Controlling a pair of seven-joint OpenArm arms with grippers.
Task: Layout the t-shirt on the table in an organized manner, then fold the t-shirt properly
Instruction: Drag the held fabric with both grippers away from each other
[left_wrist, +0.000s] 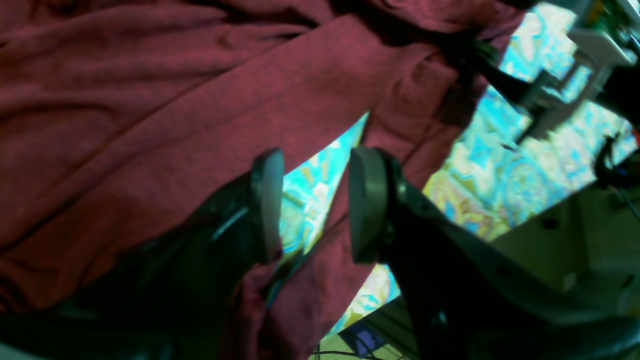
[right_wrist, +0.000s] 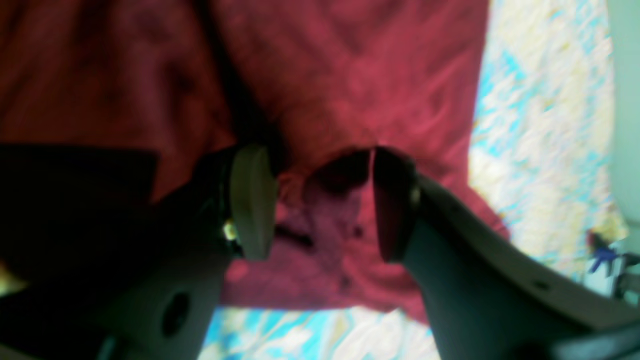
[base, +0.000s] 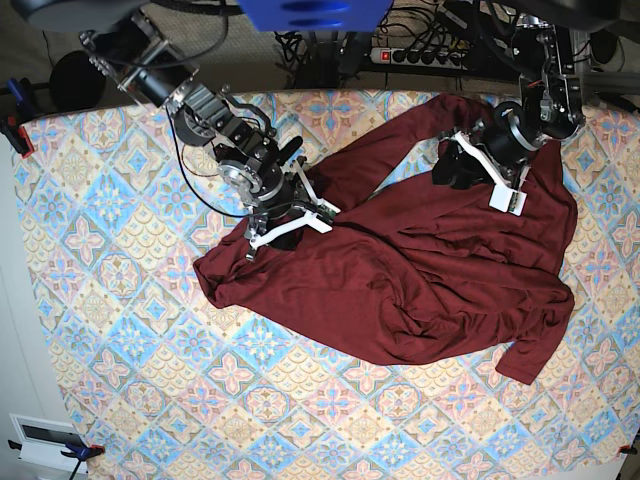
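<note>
The dark maroon t-shirt (base: 430, 270) lies rumpled across the middle and right of the patterned table (base: 120, 300), one sleeve reaching toward the back and another at the front right. My right gripper (base: 285, 228) hovers over the shirt's left edge. In the right wrist view its jaws (right_wrist: 322, 202) stand wide apart above bunched maroon cloth (right_wrist: 350, 75). My left gripper (base: 455, 165) is at the shirt's upper right, near the back sleeve. Its jaws (left_wrist: 315, 205) are apart, with the table (left_wrist: 480, 170) and a fold of the shirt (left_wrist: 200, 100) showing between them.
A power strip with cables (base: 420, 55) runs behind the table's back edge. A clamp (base: 15, 125) grips the left edge, and a white box (base: 45, 435) sits at the front left corner. The other arm's white and black links (left_wrist: 550, 95) cross the left wrist view.
</note>
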